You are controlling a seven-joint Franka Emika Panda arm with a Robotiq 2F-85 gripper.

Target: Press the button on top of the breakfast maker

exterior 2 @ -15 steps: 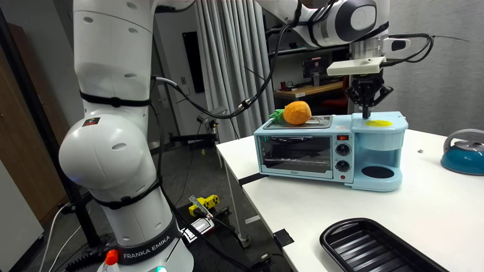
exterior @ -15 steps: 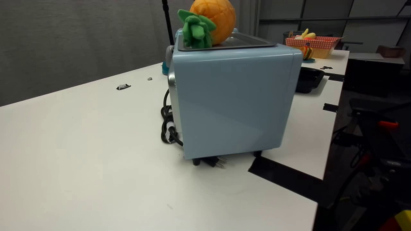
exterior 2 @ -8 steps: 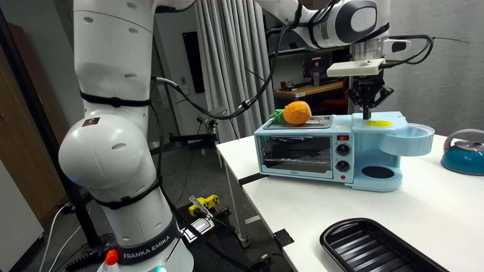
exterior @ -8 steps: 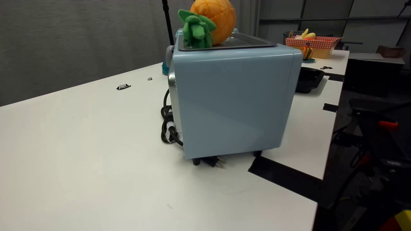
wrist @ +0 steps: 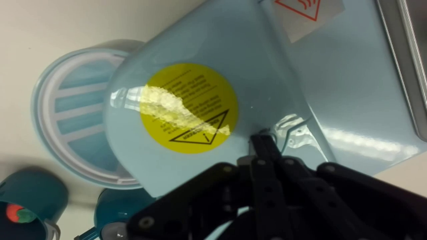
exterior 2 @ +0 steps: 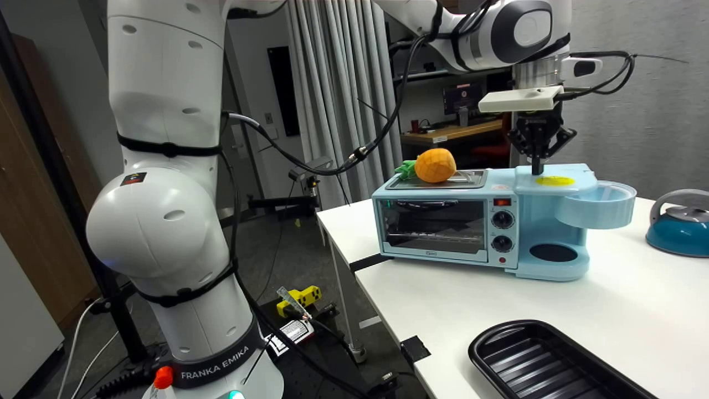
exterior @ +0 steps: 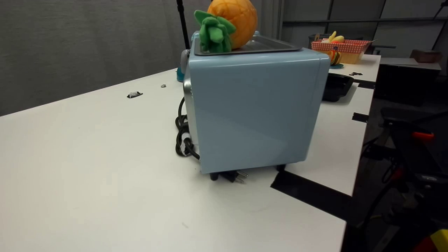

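Out swings the pale blue basket [exterior 2: 597, 215]! A second ago it sat tucked into the right end of the breakfast maker [exterior 2: 485, 227]; now it juts to the right, hanging above the table [exterior 2: 554, 310]. Since then, quiet. Up top, the claw [exterior 2: 537, 170] has dipped only slightly, jaws drawn together, narrow, nothing to be seen between them. Its tips look to be down on the brewing-side top [exterior 2: 579, 173], just left of the yellow sticker [exterior 2: 555, 181]. Is that the button under there? The tips hide the spot, so I can't say whether it's pushed in. But my call is that this was the press: the basket coming free looks like the payoff, and the task reads as all but done. In both exterior views the breakfast maker itself hasn't budged, plush pineapple [exterior 2: 436, 166] riding calmly on its left. Next, I'd want a straight lift; any sideways drag could nudge things.
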